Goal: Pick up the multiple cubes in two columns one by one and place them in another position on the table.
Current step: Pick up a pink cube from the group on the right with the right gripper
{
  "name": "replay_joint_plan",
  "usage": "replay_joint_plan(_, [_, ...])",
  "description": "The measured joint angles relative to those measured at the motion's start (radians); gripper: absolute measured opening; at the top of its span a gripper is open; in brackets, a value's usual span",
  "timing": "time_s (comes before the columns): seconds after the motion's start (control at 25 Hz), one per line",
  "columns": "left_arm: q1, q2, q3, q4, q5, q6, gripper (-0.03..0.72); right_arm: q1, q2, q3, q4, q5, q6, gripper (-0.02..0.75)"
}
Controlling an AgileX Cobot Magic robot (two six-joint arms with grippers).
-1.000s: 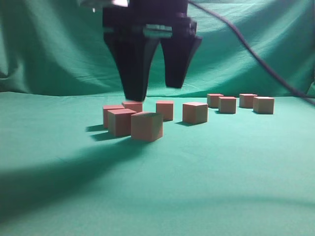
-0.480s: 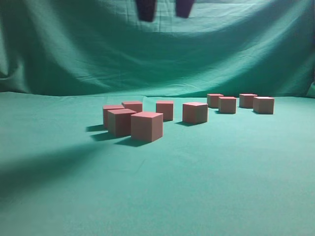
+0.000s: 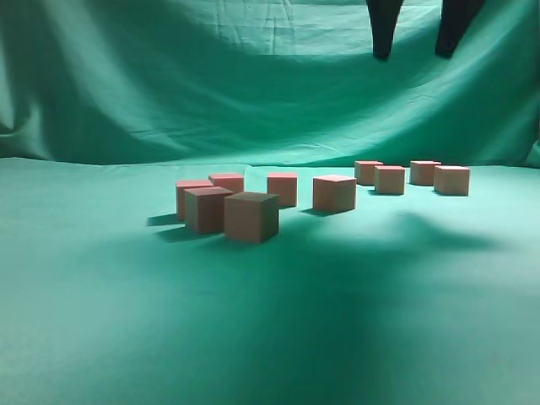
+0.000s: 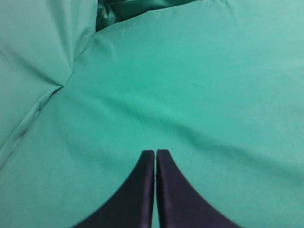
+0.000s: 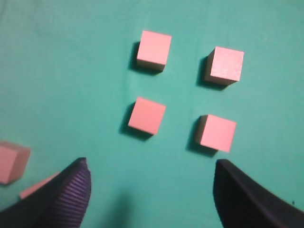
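Several small reddish-pink cubes stand on the teal table (image 3: 354, 321). A loose cluster (image 3: 251, 217) sits left of centre, and a tidy group of two columns (image 3: 389, 180) lies further back on the right. My right gripper (image 3: 415, 46) hangs high above that right group, open and empty. In the right wrist view its fingers frame bare cloth (image 5: 151, 166), and the two-column cubes (image 5: 147, 115) (image 5: 217, 133) lie just ahead of them. My left gripper (image 4: 155, 153) is shut with nothing in it, over bare cloth away from the cubes.
A creased green drape (image 3: 169, 76) rises behind the table. Two cubes of the left cluster (image 5: 12, 162) show at the left edge of the right wrist view. A fold where drape meets table (image 4: 61, 85) lies left of the left gripper.
My right gripper has risen from low over the left cluster and moved right, to high above the right group. Its shadow has followed to the right. No cube has moved.
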Motion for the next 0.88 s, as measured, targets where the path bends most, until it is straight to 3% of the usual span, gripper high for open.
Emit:
replay_joint_plan(0.36, [0.000, 0.000, 0.000, 0.000, 0.000, 0.000, 0.000, -0.053, 0.173, 0.000, 0.085, -0.233, 0.010, 0.525])
replay_joint_plan(0.64, [0.000, 0.000, 0.000, 0.000, 0.000, 0.000, 0.000, -0.053, 0.259, 0.000, 0.090, -0.300, 0.010, 0.525])
replay_joint_plan(0.68, [0.000, 0.000, 0.000, 0.000, 0.000, 0.000, 0.000, -0.053, 0.266, 0.000, 0.090, -0.306, 0.010, 0.473])
replay_joint_plan(0.76, [0.000, 0.000, 0.000, 0.000, 0.000, 0.000, 0.000, -0.053, 0.276, 0.000, 0.090, -0.315, 0.010, 0.470])
replay_joint_plan(0.8, [0.000, 0.000, 0.000, 0.000, 0.000, 0.000, 0.000, -0.053, 0.280, 0.000, 0.090, -0.320, 0.010, 0.403])
replay_joint_plan(0.88, [0.000, 0.000, 0.000, 0.000, 0.000, 0.000, 0.000, -0.053, 0.288, 0.000, 0.090, -0.323, 0.010, 0.339])
